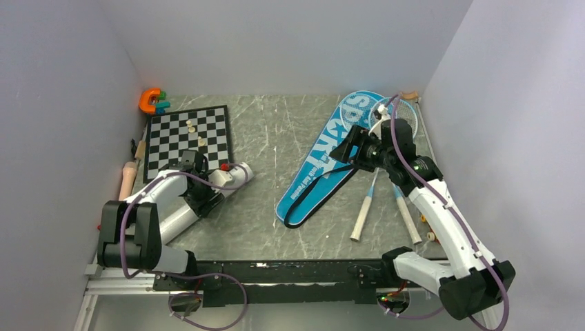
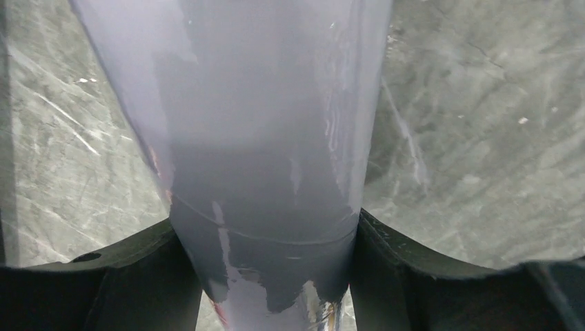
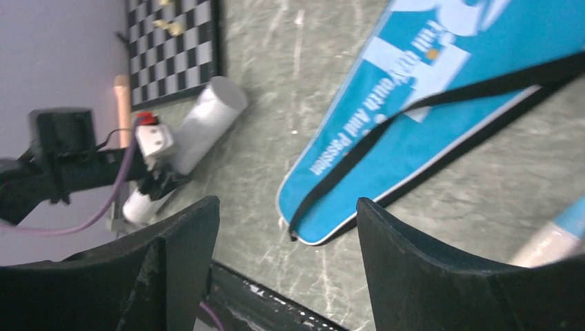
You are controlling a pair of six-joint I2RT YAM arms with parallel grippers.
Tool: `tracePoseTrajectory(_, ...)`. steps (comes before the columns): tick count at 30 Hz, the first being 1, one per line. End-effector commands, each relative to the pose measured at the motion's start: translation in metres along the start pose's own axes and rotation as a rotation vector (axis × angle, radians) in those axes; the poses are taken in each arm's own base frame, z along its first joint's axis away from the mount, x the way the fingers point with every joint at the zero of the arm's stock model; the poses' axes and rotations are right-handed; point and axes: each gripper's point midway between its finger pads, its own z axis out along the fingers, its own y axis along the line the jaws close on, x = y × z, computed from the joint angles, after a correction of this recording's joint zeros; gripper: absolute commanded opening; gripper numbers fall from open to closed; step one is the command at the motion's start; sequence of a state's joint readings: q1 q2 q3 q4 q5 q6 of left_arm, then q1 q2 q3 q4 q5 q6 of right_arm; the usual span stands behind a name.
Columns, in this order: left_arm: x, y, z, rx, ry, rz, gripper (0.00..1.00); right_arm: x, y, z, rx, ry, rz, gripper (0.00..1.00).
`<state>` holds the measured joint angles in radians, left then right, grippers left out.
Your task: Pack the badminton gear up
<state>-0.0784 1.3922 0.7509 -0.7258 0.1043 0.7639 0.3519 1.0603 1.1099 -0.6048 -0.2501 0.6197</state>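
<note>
Holds pale-grey tube [image 1: 233,176] mid-length in clamped left gripper [image 1: 202,196], near-left of table just beside chessboard [image 1: 187,135]; prob. light, stiff, slick & roll-prone, so gentle mid-body squeeze seems best; shows right gripper [image 1: 345,150] wide, empty, above blue bag [image 1: 323,169].

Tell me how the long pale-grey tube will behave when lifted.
The long pale-grey cylindrical tube looks rigid, so it should stay straight. Its glossy wall may slip in the left end effector. Round, it would likely roll if released.
</note>
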Motion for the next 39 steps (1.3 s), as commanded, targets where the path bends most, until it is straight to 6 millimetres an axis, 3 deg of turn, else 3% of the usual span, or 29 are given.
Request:
tracePoseTrajectory(1, -0.014, 0.023, 0.002, -0.085, -0.043, -0.027, 0.17, -0.005, -0.04, 0.009, 0.095, -0.026, 0.068, 0.77)
tracePoseTrajectory(5, -0.002, 0.018, 0.016, -0.056, -0.007, -0.028, 0.27, -0.004, -0.078, 0.023, 0.174, -0.024, 0.141, 0.78)
tracePoseTrajectory(7, 0.004, 0.014, 0.021, -0.041, 0.016, -0.025, 0.4, -0.005, -0.09, 0.028, 0.197, -0.025, 0.166, 0.8)
tracePoseTrajectory(12, -0.005, 0.009, 0.008, -0.016, -0.021, -0.025, 0.97, -0.016, -0.116, 0.038, 0.279, -0.049, 0.189, 0.88)
tracePoseTrajectory(13, -0.011, 0.01, 0.0, -0.018, -0.04, -0.024, 0.99, -0.017, -0.122, 0.04, 0.295, -0.05, 0.193, 0.88)
tracePoseTrajectory(19, -0.069, 0.003, -0.079, -0.06, -0.21, 0.048, 0.99, -0.012, -0.147, 0.061, 0.347, -0.025, 0.247, 0.89)
tracePoseTrajectory(21, -0.1, -0.012, -0.105, -0.074, -0.284, 0.131, 0.99, -0.011, -0.153, 0.072, 0.349, -0.023, 0.273, 0.86)
tracePoseTrajectory(24, -0.136, -0.038, -0.126, -0.074, -0.345, 0.224, 0.99, -0.01, -0.165, 0.088, 0.372, -0.02, 0.299, 0.83)
tracePoseTrajectory(27, -0.167, -0.066, -0.125, -0.022, -0.326, 0.307, 0.99, -0.005, -0.183, 0.106, 0.421, 0.009, 0.315, 0.8)
tracePoseTrajectory(32, -0.209, -0.105, -0.106, 0.011, -0.334, 0.457, 1.0, 0.004, -0.214, 0.127, 0.516, 0.037, 0.331, 0.78)
tracePoseTrajectory(36, -0.235, -0.134, -0.097, 0.067, -0.374, 0.509, 0.99, 0.008, -0.229, 0.141, 0.56, 0.059, 0.341, 0.77)
tracePoseTrajectory(39, -0.248, -0.144, -0.09, 0.08, -0.381, 0.522, 0.99, 0.01, -0.238, 0.149, 0.585, 0.073, 0.346, 0.73)
